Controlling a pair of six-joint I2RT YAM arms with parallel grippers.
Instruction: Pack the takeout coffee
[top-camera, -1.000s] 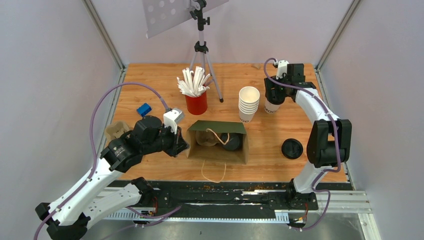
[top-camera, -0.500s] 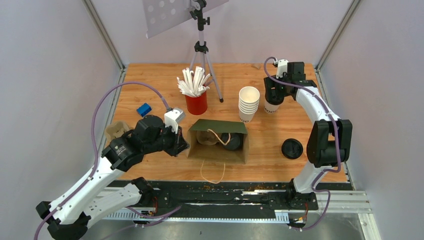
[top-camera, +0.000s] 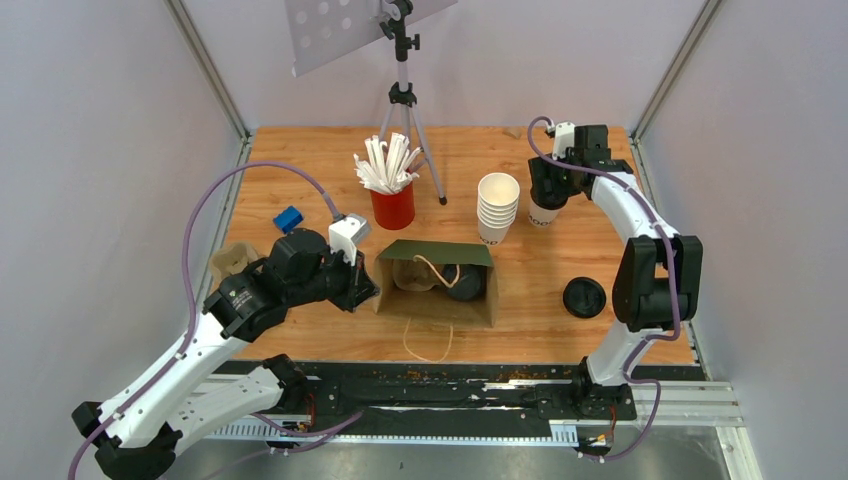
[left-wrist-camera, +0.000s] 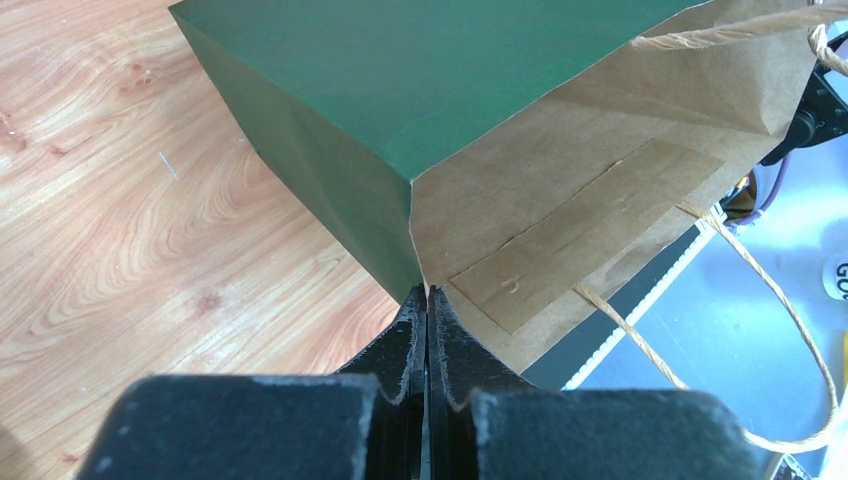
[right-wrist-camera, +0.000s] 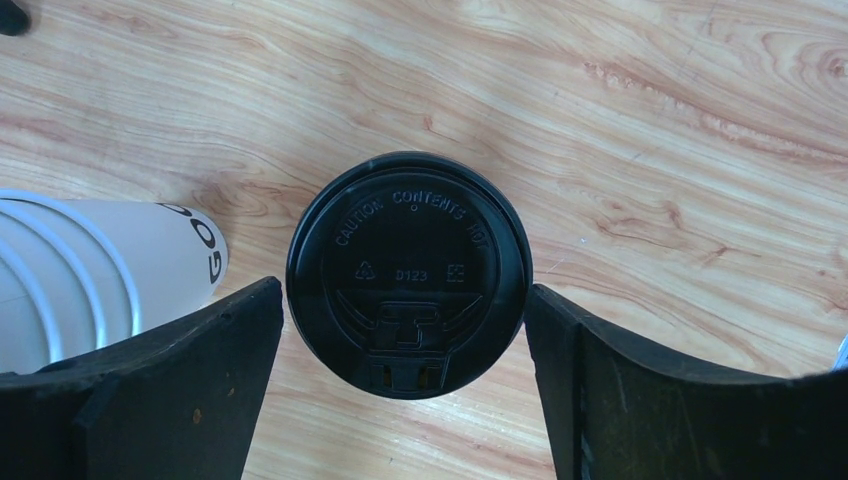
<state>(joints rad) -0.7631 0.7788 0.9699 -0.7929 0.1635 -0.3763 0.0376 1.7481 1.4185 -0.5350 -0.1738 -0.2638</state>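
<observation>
Even bright overhead light, soft shadows; wrist views sharp, near fingers (right-wrist-camera: 150, 400) slightly blurred.

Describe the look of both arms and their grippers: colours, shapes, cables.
The left arm and the right arm both have white tubular links, bulky black joints and a looping purple cable. The left gripper has slim black fingers with pale scuffed edges; the right gripper has broad black fingers, curved inside.

Right gripper (right-wrist-camera: 402, 300) fingers flank lidded cup (right-wrist-camera: 408, 275), narrow gaps both sides. Stack (top-camera: 497, 207) just beside left finger. Bare table (right-wrist-camera: 650, 120) right of cup. Bag (top-camera: 437, 280), tripod (top-camera: 403, 120) fill centre; loose lid (top-camera: 584, 297) near right.
</observation>
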